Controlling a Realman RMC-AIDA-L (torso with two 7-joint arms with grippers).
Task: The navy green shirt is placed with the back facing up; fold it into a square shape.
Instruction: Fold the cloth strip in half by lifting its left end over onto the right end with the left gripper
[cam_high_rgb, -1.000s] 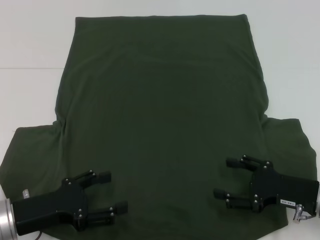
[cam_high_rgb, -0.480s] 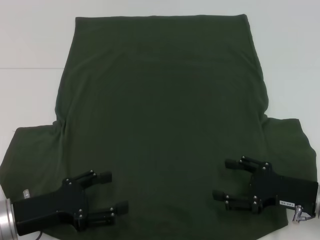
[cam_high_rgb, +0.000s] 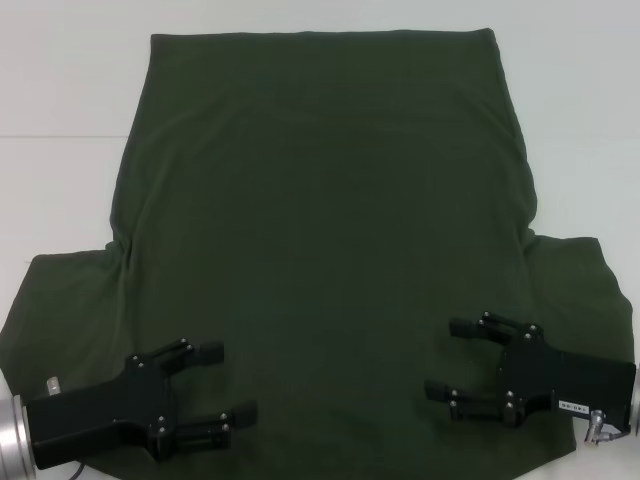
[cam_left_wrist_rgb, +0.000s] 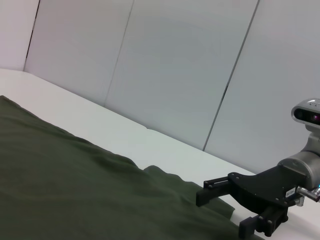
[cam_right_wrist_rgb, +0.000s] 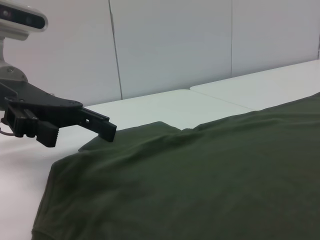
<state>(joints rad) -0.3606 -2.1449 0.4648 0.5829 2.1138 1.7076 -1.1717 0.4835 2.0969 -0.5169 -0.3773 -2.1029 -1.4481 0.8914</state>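
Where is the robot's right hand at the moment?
In the head view, the right hand hangs open over the near right part of the navy green shirt, level with the left hand opposite.

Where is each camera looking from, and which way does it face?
Head view: above, looking down on the shirt; left gripper and right gripper both open over it.
Left wrist view: low, across the shirt toward the right gripper.
Right wrist view: low, toward the left gripper.
All share the shirt.
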